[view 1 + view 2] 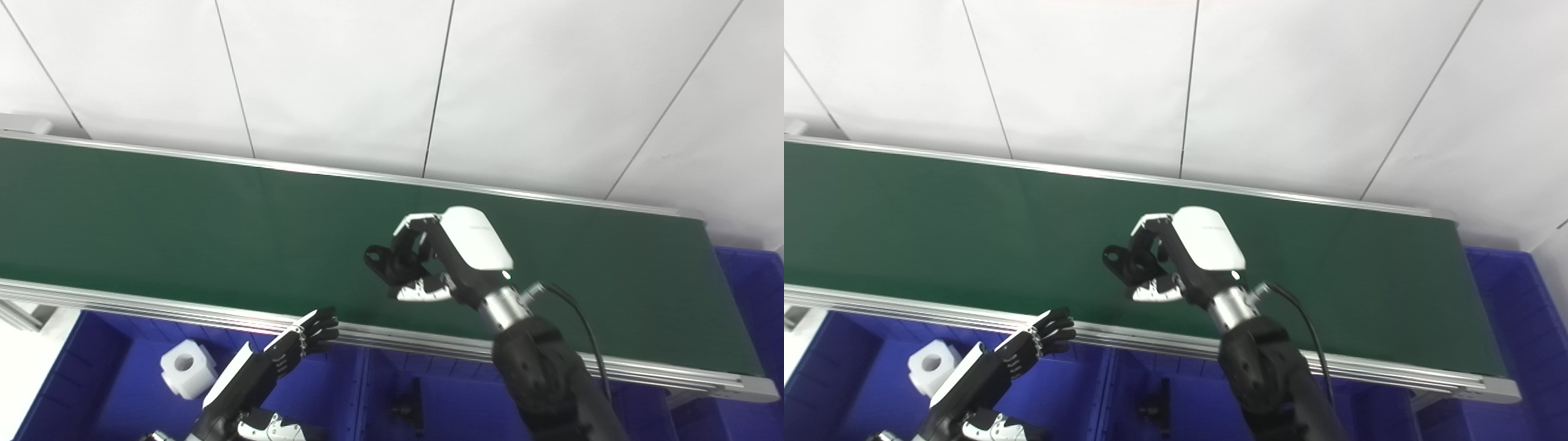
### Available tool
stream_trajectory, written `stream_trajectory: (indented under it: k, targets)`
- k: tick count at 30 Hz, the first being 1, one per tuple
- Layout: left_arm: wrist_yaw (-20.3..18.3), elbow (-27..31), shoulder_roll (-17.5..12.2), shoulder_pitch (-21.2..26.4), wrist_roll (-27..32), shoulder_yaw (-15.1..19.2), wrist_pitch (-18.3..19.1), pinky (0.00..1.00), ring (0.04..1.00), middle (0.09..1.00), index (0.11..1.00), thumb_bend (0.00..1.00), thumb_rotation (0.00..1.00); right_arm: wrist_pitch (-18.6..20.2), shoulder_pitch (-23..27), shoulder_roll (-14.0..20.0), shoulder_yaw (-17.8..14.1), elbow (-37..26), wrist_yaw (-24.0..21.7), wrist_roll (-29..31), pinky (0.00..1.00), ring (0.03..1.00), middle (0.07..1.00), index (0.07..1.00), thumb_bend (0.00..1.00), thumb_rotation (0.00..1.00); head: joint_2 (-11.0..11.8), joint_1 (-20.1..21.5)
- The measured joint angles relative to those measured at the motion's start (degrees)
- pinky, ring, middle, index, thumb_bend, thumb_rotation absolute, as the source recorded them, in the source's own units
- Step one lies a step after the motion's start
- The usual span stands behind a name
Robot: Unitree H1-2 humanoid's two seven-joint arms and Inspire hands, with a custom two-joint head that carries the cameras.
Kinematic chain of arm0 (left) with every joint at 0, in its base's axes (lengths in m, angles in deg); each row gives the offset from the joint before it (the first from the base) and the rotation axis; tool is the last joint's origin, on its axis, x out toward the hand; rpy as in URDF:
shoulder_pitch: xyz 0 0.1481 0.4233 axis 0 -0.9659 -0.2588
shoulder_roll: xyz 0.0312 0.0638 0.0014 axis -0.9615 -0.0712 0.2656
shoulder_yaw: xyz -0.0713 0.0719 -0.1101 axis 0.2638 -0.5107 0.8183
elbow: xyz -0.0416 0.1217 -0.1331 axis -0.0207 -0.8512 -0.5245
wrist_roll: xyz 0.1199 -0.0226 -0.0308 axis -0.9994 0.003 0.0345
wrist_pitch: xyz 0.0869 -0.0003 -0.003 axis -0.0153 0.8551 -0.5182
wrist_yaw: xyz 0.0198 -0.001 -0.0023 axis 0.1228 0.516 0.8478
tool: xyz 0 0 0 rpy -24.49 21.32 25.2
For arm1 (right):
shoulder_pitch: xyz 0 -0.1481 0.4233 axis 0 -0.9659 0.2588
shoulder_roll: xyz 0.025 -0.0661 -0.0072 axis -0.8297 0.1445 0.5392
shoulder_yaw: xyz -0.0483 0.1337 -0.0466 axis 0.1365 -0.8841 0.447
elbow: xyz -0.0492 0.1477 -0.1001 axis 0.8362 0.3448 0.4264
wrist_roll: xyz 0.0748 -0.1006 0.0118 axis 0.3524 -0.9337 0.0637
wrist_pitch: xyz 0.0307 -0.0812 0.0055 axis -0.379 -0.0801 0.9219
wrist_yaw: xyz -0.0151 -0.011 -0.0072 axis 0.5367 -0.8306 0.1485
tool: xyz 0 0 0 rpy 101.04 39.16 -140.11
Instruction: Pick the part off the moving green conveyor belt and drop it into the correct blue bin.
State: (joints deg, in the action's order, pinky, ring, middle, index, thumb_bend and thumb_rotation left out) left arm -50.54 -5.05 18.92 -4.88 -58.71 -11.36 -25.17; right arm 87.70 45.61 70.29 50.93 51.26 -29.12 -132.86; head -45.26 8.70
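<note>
Over the near half of the green conveyor belt (pixel 184 220), right hand (pixel 450 254) has fingers (pixel 411 225) pinching the black part (pixel 386 260), a matte lug with a round eye. Left hand (pixel 269 361) waits, fingers straight and together. Judgement: keep the pinch firm, carry toward the blue bin (pixel 441 392) holding a similar dark piece, not the one with the white block (pixel 187 366).

The conveyor belt (pixel 184 226) runs before the wall (pixel 337 79). Nearer than it lie bins (pixel 98 380): a block (pixel 187 367) in the left one, perhaps another part (pixel 407 404) right of that.
</note>
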Motion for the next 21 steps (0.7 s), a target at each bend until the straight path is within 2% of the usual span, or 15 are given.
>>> stream_trajectory:
  k: [2,5,8,12,15,16,19,21]
  targets:
    - [0.03,0.53,-0.01,0.00,0.20,0.06,0.30,0.83,0.873,0.909,0.922,0.81,0.39,-0.02,-3.23,0.67,-0.73,-2.21,-0.47,0.13,0.28,0.373,0.489,0.531,0.51,0.00,-0.62,-0.09]
    - [0.04,0.62,-0.03,0.02,0.65,0.06,0.91,0.83,0.877,0.913,0.921,0.80,0.38,-0.02,-6.83,1.72,-1.82,-4.52,-1.70,0.38,0.33,0.399,0.512,0.513,0.51,0.00,-1.40,-0.09]
    - [0.04,0.85,-0.05,0.02,0.75,0.08,1.01,0.83,0.882,0.916,0.920,0.79,0.37,-0.05,-10.76,3.12,-2.20,-7.15,-2.35,0.51,0.31,0.380,0.491,0.525,0.51,0.00,-2.02,-0.09]
    - [0.02,1.40,-0.10,0.00,1.27,0.08,1.28,0.84,0.885,0.920,0.920,0.79,0.38,-0.05,-16.38,4.51,-2.03,-7.44,-3.42,0.16,0.31,0.380,0.499,0.528,0.51,0.00,-3.08,-0.09]
    - [-0.01,2.67,-0.40,0.07,1.28,0.09,1.77,0.83,0.887,0.924,0.924,0.80,0.39,-0.05,-20.43,6.19,-0.67,-6.33,-4.96,-1.62,0.28,0.366,0.482,0.529,0.51,0.00,-3.60,0.09]
    - [-0.01,2.72,-0.51,0.13,1.26,0.11,2.14,0.83,0.886,0.923,0.924,0.80,0.40,-0.04,-21.29,6.36,-0.37,-5.71,-5.44,-2.39,0.26,0.353,0.470,0.533,0.51,0.00,-4.39,0.17]
    - [0.02,3.38,-0.65,0.15,1.16,0.23,3.36,0.82,0.881,0.920,0.920,0.80,0.41,-0.01,-22.46,6.56,0.59,-2.60,-6.41,-4.83,0.24,0.343,0.459,0.538,0.51,0.00,-4.66,0.09]
    - [0.02,4.26,-0.64,0.13,1.08,0.24,3.36,0.82,0.877,0.918,0.917,0.80,0.42,-0.03,-22.39,6.27,1.01,0.54,-6.43,-5.91,0.30,0.373,0.487,0.528,0.51,0.00,-4.92,0.09]
